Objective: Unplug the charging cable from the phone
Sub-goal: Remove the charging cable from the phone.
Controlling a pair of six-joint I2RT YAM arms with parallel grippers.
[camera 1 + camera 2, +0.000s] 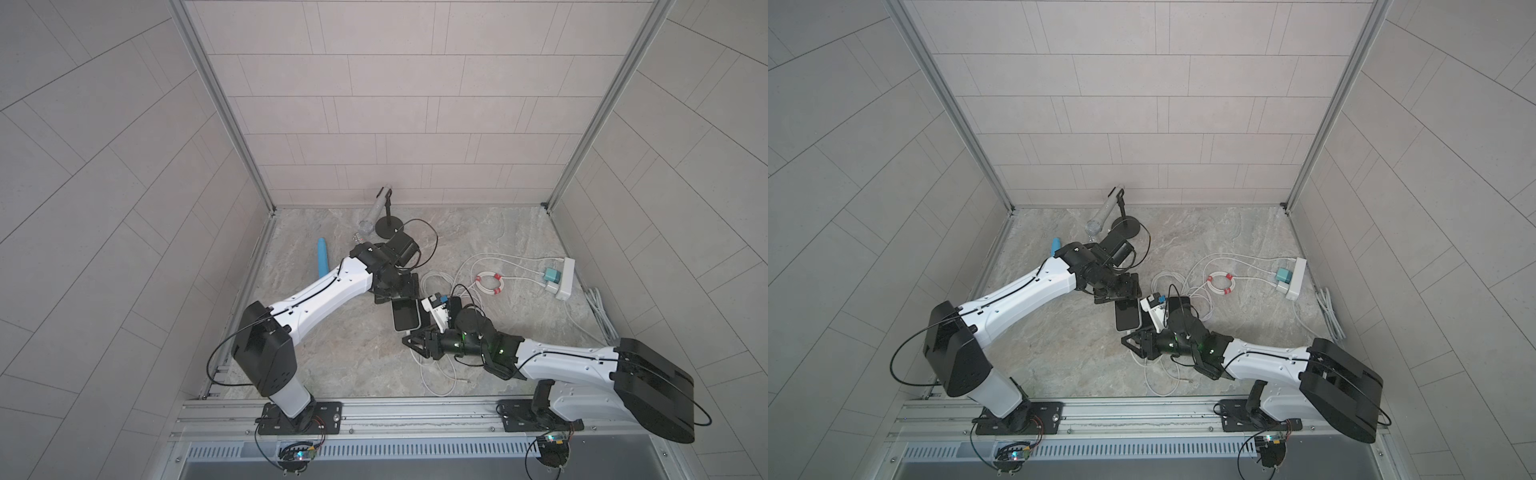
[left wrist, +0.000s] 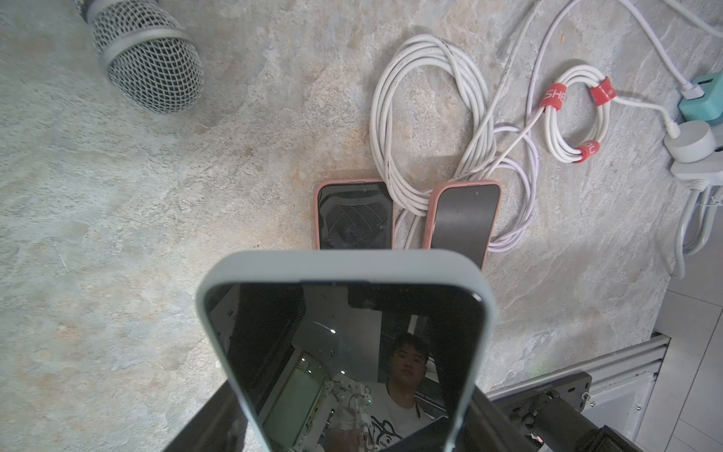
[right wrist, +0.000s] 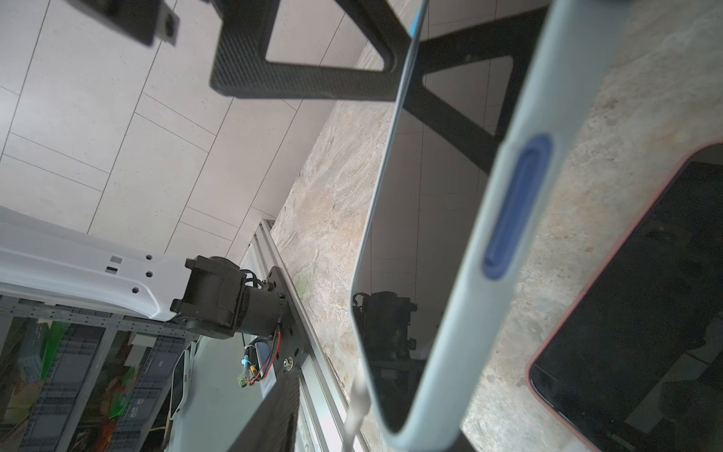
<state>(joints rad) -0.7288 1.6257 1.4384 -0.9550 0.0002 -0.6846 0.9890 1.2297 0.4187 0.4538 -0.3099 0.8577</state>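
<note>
The phone (image 1: 405, 313) has a dark screen and a pale blue-grey case. My left gripper (image 1: 395, 293) is shut on its far end and holds it off the table. In the left wrist view the phone (image 2: 344, 352) fills the space between the jaws of the left gripper (image 2: 352, 430). The white charging cable (image 3: 358, 407) is plugged into the phone's (image 3: 489, 235) near end. My right gripper (image 3: 371, 422) stands open around that plug and the phone's corner, with a gap still showing beside the cable. In both top views the right gripper (image 1: 1136, 338) sits at the phone's (image 1: 1127, 313) near end.
Two pink-cased phones (image 2: 354, 215) (image 2: 461, 223) lie on the table beyond the held one, next to a bundle of white cable (image 2: 422, 117). A microphone (image 1: 372, 216) on a stand and a blue cylinder (image 1: 322, 259) are at the back left. At the right are a power strip (image 1: 565, 278) and a red-tied coil (image 1: 490, 282).
</note>
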